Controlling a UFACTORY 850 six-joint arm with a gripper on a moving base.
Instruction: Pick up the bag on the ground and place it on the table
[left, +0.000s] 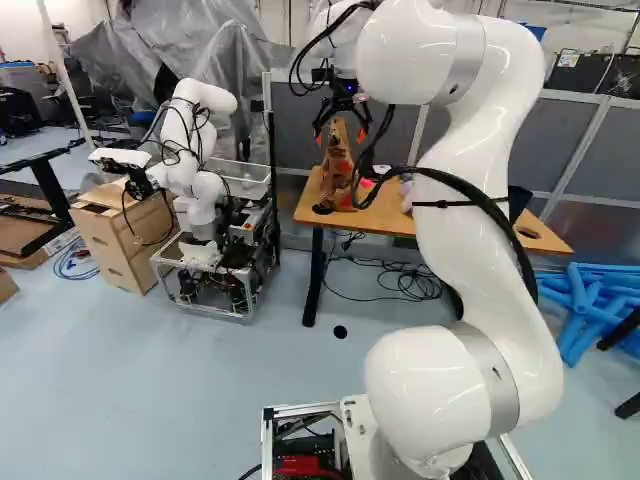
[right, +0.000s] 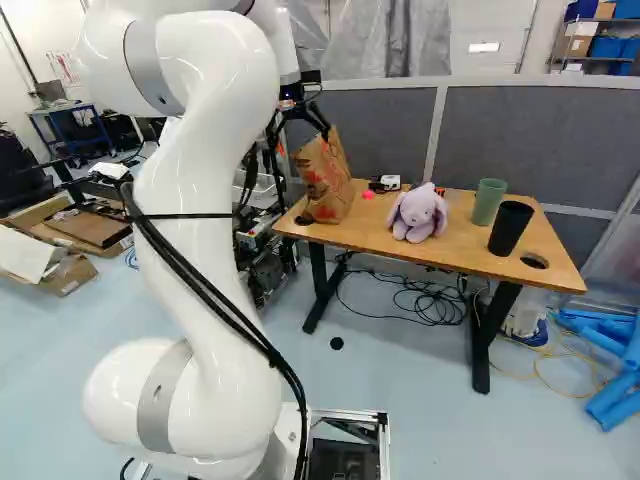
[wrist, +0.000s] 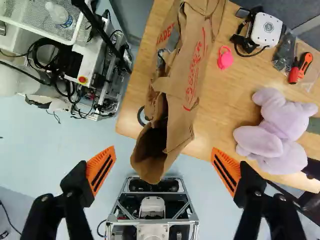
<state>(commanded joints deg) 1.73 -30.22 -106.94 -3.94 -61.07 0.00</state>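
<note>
Smooth blue-grey flooring (left: 200, 390) runs up to fabric-faced grey partition panels (right: 540, 140), with crinkled plastic sheeting (left: 220, 45) hanging at the back. Another robot (left: 203, 130) stands on a metal-framed cart (left: 215, 290), beside cardboard boxes (left: 120, 240). On the wood-topped desk (right: 370, 235) I have the brown shopping bag (right: 328, 180), upright near one end, its creased sides carrying red printing. Its mouth is deep in shadow in my wrist view, so I can't tell what, if anything, it contains. It also partly covers a round cable hole (wrist: 142, 116) near the corner of the wood.

My jaws are spread wide and have hold of nothing; the bag's upper end is between them and ahead, with a gap to each of the slotted orange pads (wrist: 101, 170). My own arm (left: 450, 230) blocks much of the desk in the left base view, and its upper part is cut off in the right one. From that side I can make out a fluffy lilac plush bunny (right: 418, 213), a tapered green cup (right: 488, 201) and a matt black cup (right: 510, 228); the wrist view catches only slivers of both cups. Near the bag lie a rounded pink tag (wrist: 225, 57) and a boxy white device (wrist: 266, 30), and past them an orange-and-black tool (wrist: 305, 64) on clear plastic
</note>
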